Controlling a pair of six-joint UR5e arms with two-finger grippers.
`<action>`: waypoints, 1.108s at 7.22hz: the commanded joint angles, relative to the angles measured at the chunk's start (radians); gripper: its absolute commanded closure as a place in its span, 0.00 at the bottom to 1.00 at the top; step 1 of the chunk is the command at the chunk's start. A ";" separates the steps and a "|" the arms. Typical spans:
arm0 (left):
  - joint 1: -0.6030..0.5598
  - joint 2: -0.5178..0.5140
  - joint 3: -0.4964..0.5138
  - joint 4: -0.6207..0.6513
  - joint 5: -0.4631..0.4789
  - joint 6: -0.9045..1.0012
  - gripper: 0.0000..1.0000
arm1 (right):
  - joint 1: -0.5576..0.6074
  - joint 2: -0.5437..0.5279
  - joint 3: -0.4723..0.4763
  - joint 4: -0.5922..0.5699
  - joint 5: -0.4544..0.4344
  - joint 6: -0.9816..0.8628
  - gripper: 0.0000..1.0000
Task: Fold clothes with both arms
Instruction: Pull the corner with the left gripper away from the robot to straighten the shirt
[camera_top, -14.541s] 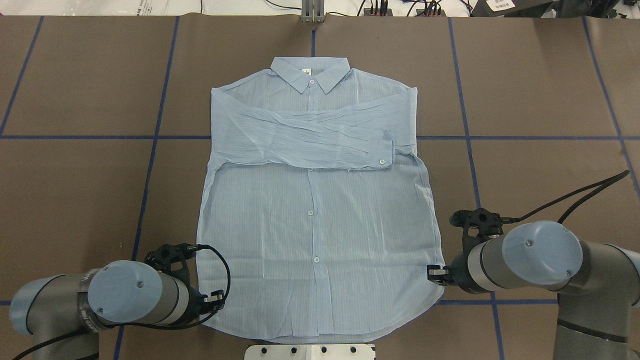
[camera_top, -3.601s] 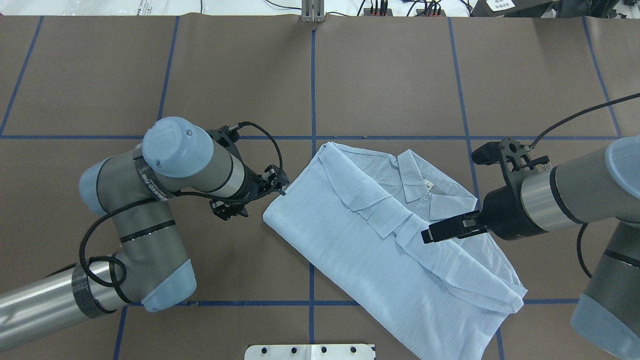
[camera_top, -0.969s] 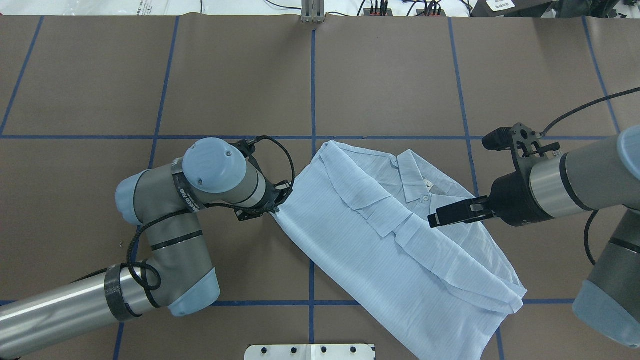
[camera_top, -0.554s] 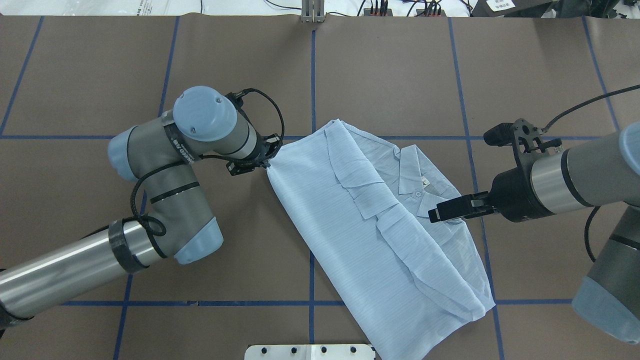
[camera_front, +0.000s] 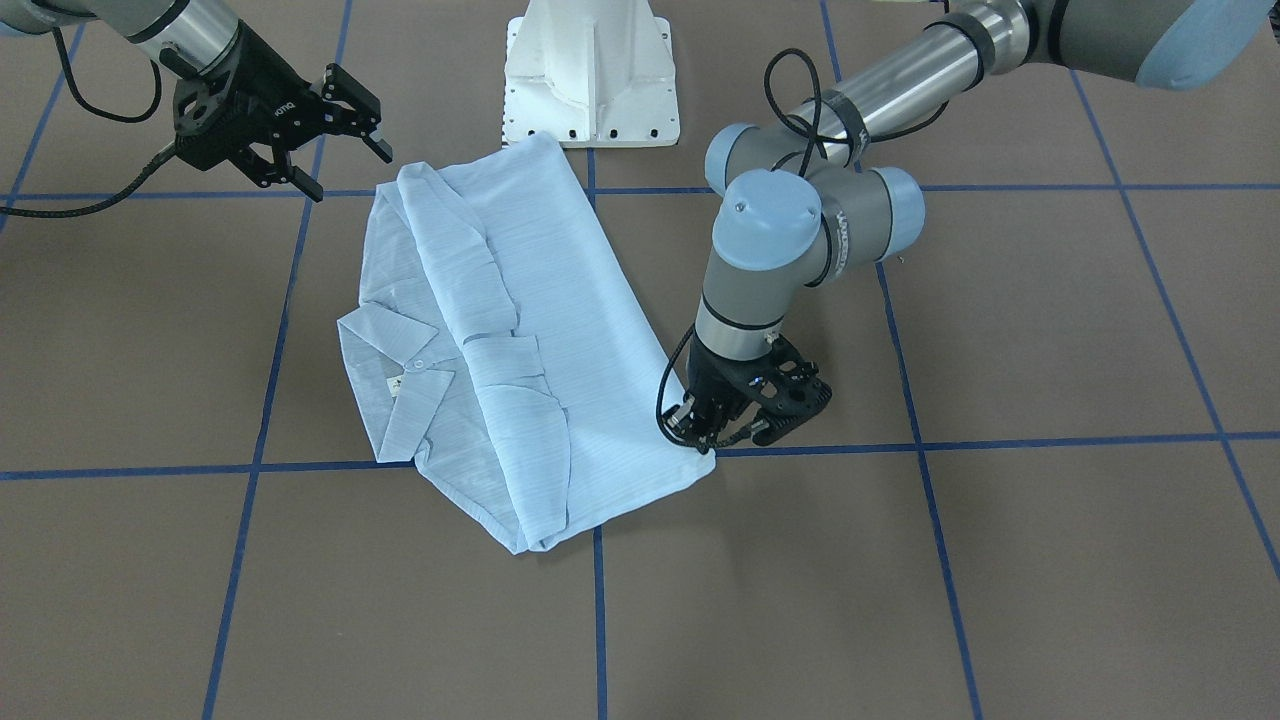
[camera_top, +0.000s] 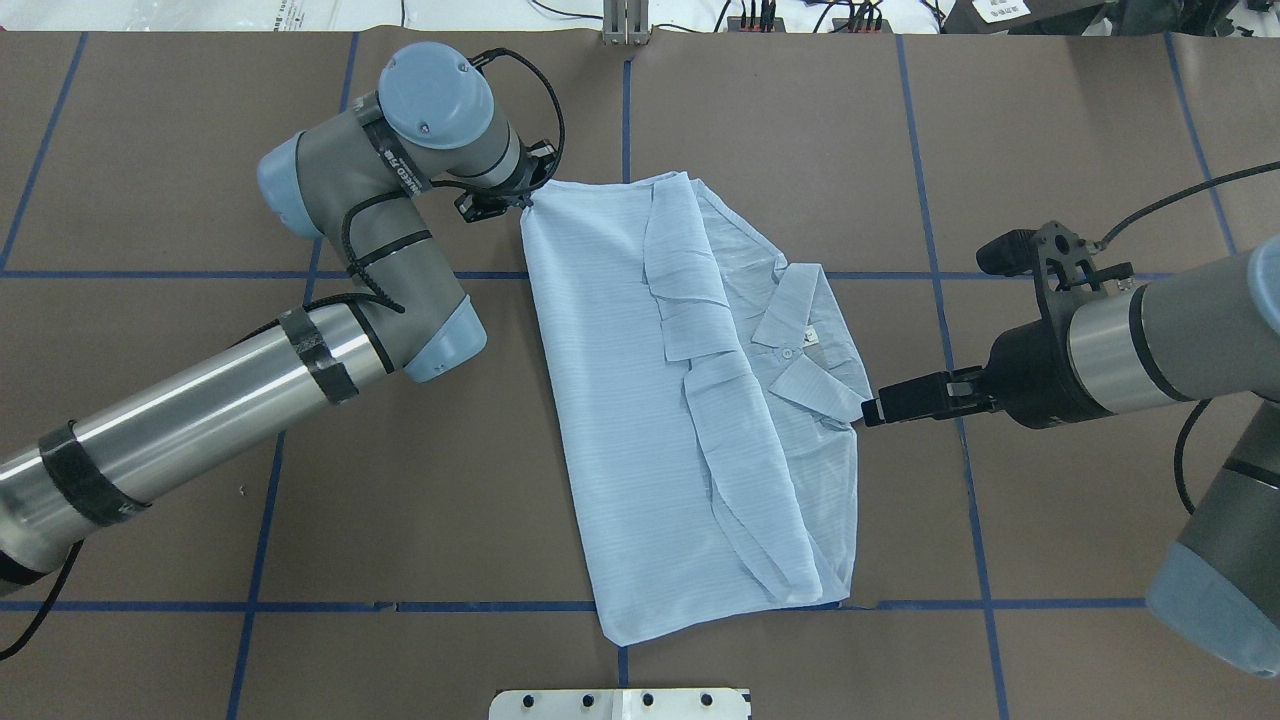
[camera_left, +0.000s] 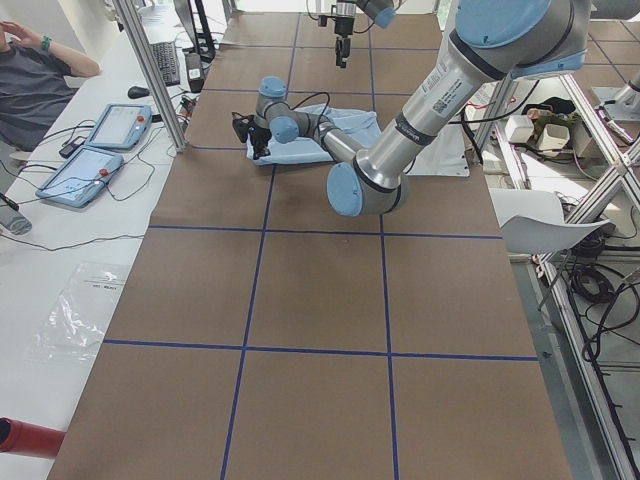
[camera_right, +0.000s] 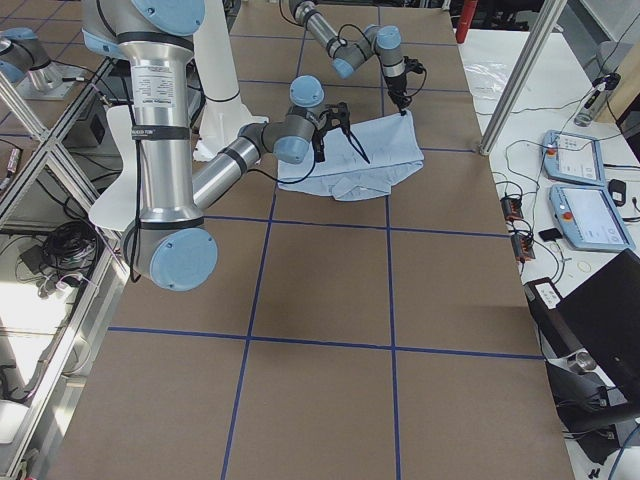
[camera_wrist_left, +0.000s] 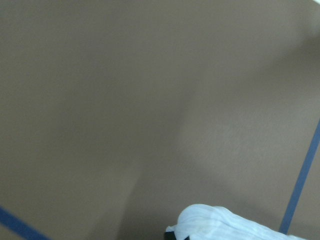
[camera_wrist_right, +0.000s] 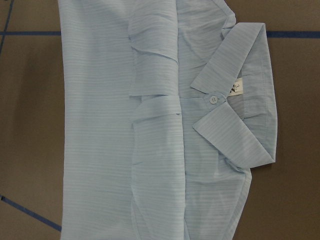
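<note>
Pale-blue shirt (camera_top: 640, 400) lay folded in the middle of the bench (camera_top: 200, 150), its long axis running near to far. My left tool (camera_top: 530, 196) was pinched on its far-left corner. My right tool (camera_top: 872, 412) hung spread wide and empty, just beside the collar (camera_top: 800, 340) on the right. For a crosswise fold, I judged the left tool better placed at the far end.

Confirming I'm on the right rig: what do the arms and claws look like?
Left arm and right arm: silver-grey tubes, light-blue joint caps, black cables. Black tape bands on the left. Left claw and right claw: black, the right one lettered white.
</note>
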 joint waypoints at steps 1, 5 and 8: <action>-0.032 -0.063 0.126 -0.126 0.057 0.023 1.00 | -0.001 0.000 -0.005 0.000 -0.008 0.000 0.00; -0.036 -0.083 0.230 -0.276 0.119 0.033 0.68 | -0.001 0.011 -0.028 0.000 -0.039 0.001 0.00; -0.076 -0.078 0.230 -0.284 0.084 0.098 0.00 | -0.012 0.069 -0.091 -0.014 -0.088 0.003 0.00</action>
